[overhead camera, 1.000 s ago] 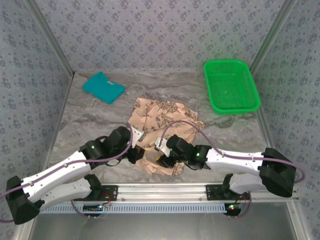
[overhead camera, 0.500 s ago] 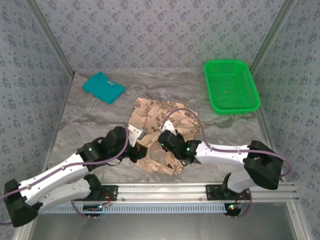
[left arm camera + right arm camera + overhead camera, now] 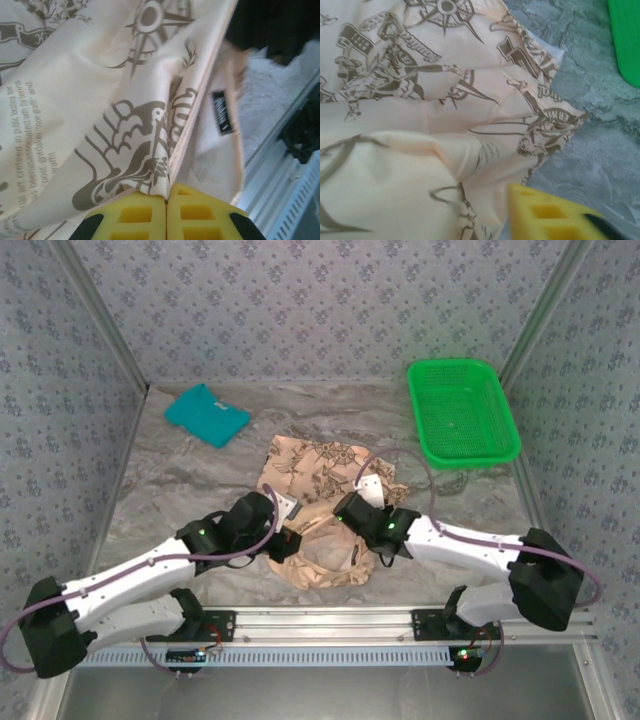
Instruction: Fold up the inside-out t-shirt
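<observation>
On marbled grey table (image 3: 190,490): crumpled t-shirt (image 3: 318,468); patterned walls (image 3: 330,310) around.

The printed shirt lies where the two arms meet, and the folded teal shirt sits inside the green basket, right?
Not quite. The printed shirt is where you say, but the folded teal shirt lies on the table at the far left, apart from the green basket at the far right. The top external view shows it.

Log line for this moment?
left gripper: shut on t-shirt edge | right gripper: at t-shirt, grip unclear | t-shirt: crumpled, not folded
</observation>
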### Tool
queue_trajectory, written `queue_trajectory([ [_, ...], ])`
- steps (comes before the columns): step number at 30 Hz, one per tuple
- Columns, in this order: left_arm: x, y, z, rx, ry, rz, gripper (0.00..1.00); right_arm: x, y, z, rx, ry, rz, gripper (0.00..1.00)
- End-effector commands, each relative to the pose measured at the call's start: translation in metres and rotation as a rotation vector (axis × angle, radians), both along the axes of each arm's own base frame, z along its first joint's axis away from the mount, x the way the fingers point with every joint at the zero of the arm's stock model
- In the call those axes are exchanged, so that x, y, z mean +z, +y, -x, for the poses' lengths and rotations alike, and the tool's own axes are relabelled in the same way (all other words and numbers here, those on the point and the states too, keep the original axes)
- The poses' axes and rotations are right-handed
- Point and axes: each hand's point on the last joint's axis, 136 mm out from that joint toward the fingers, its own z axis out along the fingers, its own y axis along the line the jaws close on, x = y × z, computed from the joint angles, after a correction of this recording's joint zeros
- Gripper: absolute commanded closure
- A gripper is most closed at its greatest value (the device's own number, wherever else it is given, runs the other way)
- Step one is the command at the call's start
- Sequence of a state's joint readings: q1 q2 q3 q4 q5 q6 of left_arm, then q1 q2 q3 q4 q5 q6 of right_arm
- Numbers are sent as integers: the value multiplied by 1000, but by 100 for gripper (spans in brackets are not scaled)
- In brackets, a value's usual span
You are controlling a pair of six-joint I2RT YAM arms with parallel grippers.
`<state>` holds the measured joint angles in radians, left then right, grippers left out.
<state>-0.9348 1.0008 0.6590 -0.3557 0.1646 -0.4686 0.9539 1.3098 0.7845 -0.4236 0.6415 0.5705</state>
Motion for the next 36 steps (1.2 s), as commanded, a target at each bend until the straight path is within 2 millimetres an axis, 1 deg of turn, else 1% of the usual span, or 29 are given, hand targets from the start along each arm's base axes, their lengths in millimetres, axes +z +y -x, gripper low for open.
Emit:
queue_trajectory([
  [1,-6,-1,-11,6,-32,-49,92,8,-16,3,12,69,-17,88],
  [2,-8,-3,-13,3,-33,-57,91,9,-19,3,17,83,-22,95],
  [3,-9,-6,-15,-4,-35,-58,87,11,-22,3,15,93,-31,100],
  [5,-10,-13,-19,-16,-43,-53,74,16,-22,3,26,102,-58,100],
  [6,-10,-18,-21,-17,-38,-45,65,21,-22,2,25,101,-72,100],
  [7,-10,-24,-21,-24,-24,-25,52,25,-19,2,29,99,-89,100],
  [8,-9,-30,-19,-35,-4,0,43,30,-16,1,31,97,-106,100],
  [9,-9,-38,-15,-57,30,32,39,34,-13,1,29,94,-126,100],
  [11,-14,-49,-9,-80,93,61,34,42,-12,-1,11,87,-153,100],
  [13,-20,-56,-2,-88,138,55,33,46,-15,-3,-23,88,-174,100],
  [14,-19,-60,1,-95,152,60,32,48,-15,-5,-33,85,-182,100],
  [17,-9,-80,10,-114,172,94,27,46,-23,-5,-62,98,-177,100],
  [19,-6,-92,17,-138,182,89,24,46,-27,-7,-85,99,-192,100],
  [21,-14,-98,21,-159,194,15,24,45,-29,-7,-102,100,-207,100],
  [26,-46,-106,27,-175,201,-214,25,42,-34,-7,-135,110,-251,100],
  [29,-54,-109,25,-176,188,-286,28,39,-40,-7,-164,117,-266,100],
  [31,-53,-112,25,-195,174,-296,29,35,-44,-6,-183,130,-277,100],
  [33,-48,-114,26,-236,145,-299,30,32,-47,-7,-204,144,-299,100],
  [35,-35,-115,27,-314,67,-283,31,31,-50,-8,-226,156,-322,100],
  [36,-24,-114,26,-363,-2,-277,31,31,-51,-9,-237,161,-337,100],
])
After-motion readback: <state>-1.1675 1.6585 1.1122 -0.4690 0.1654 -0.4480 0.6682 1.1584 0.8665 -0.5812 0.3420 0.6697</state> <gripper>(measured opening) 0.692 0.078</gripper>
